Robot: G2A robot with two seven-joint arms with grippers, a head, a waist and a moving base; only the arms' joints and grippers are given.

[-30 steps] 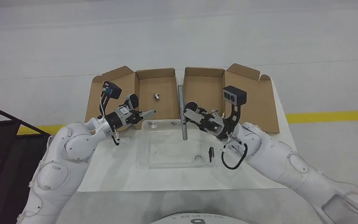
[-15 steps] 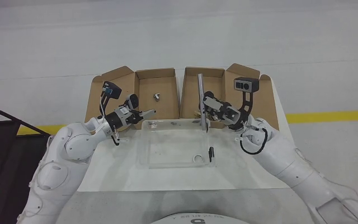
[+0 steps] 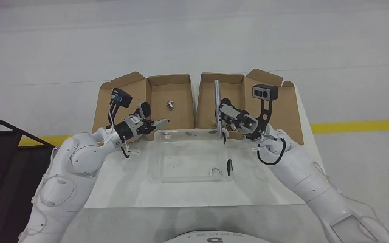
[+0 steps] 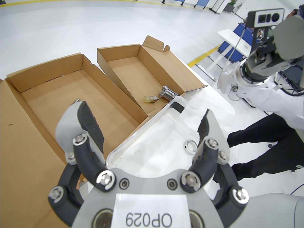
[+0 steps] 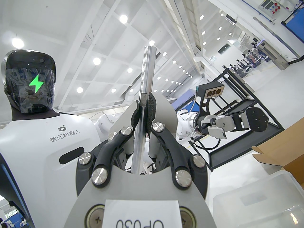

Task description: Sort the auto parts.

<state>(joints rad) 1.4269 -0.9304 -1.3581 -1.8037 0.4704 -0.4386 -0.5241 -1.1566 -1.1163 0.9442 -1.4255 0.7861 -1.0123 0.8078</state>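
My right gripper (image 3: 222, 121) (image 5: 143, 110) is shut on a long metal rod (image 3: 217, 100) (image 5: 147, 77), which lies over the left part of the right cardboard box (image 3: 234, 91). My left gripper (image 3: 159, 123) (image 4: 147, 124) is open with nothing between its fingers. It sits over the corner where the left cardboard box (image 3: 176, 91) (image 4: 59, 91) meets the clear tray (image 3: 182, 159) (image 4: 152, 141). A small metal part (image 3: 171, 104) lies in the left box. A flanged metal piece (image 4: 167, 93) and a small yellowish part (image 4: 150, 99) lie in the right box (image 4: 128, 67).
In the tray, a metal ring (image 3: 214, 172) (image 4: 190, 146) and a black part (image 3: 229, 166) rest near the front right corner. Both boxes have open flaps at their outer sides. The white table (image 3: 285, 176) has free room right of the tray.
The right gripper carried the rod from the tray's back edge to the right, over the right box, then nearly stopped. The left arm has not moved.
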